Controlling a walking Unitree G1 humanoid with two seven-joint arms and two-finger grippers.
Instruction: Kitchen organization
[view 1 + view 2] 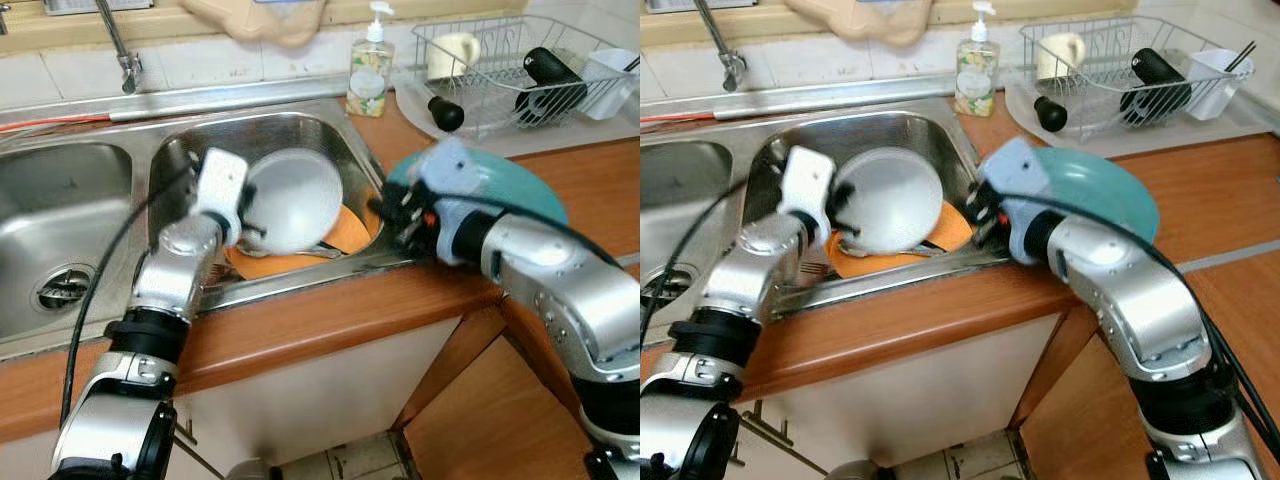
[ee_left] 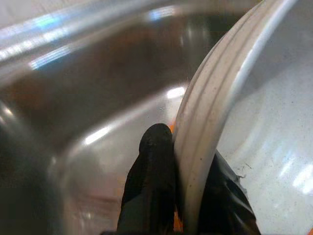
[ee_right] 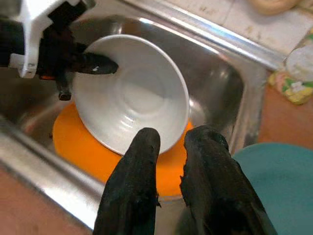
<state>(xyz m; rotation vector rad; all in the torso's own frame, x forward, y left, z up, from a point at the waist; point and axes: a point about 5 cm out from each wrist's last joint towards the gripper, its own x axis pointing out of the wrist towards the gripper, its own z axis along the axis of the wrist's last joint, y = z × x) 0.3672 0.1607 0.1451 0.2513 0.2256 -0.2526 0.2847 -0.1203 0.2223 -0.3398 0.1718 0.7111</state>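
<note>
- Wooden countertop (image 1: 330, 320) frames a stainless double sink (image 1: 320, 140); soap bottle (image 1: 370, 68) and wire dish rack (image 1: 500, 70) stand behind.
- Inside the right basin, the left gripper (image 1: 243, 222) pinches the rim of a white bowl (image 1: 295, 200), tilted on edge over an orange plate (image 1: 345, 235).
- Left wrist view alone shows one finger on each side of the ribbed rim.
- Right gripper (image 3: 171, 142), fingers slightly apart and holding nothing, hovers at the sink's edge beside a teal plate (image 1: 520, 190) on the counter.

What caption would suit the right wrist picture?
Left tool grips a white bowl's rim over an orange plate in the sink.
</note>
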